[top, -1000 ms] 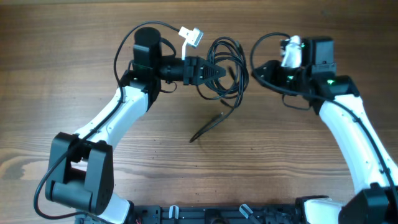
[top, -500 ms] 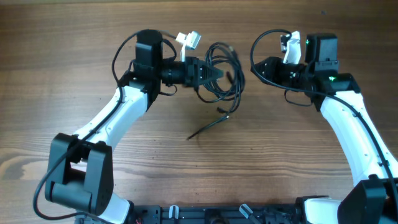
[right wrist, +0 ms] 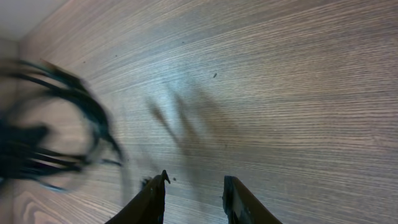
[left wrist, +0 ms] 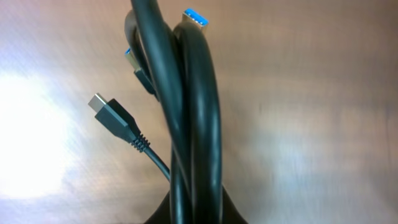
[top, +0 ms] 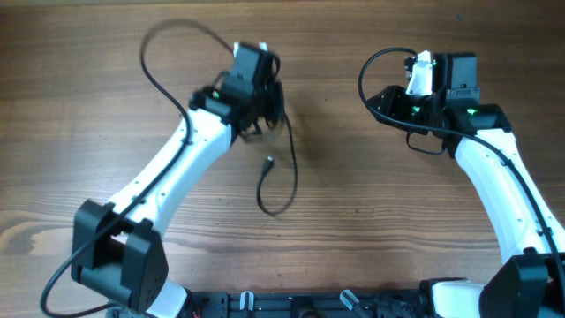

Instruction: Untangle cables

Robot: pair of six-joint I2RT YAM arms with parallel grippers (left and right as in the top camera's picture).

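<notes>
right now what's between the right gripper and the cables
Nothing. The overhead view shows only bare table between the right gripper and the cables.

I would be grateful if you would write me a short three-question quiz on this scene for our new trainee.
1. True or false: the right claw stands open with nothing between its fingers.
2. Which colour shows inside the USB plug at the top of the left wrist view? A. red B. blue C. yellow
3. Fill in the blank: the left claw is shut on the black ____.

Key: 1. true; 2. B; 3. cables
</notes>
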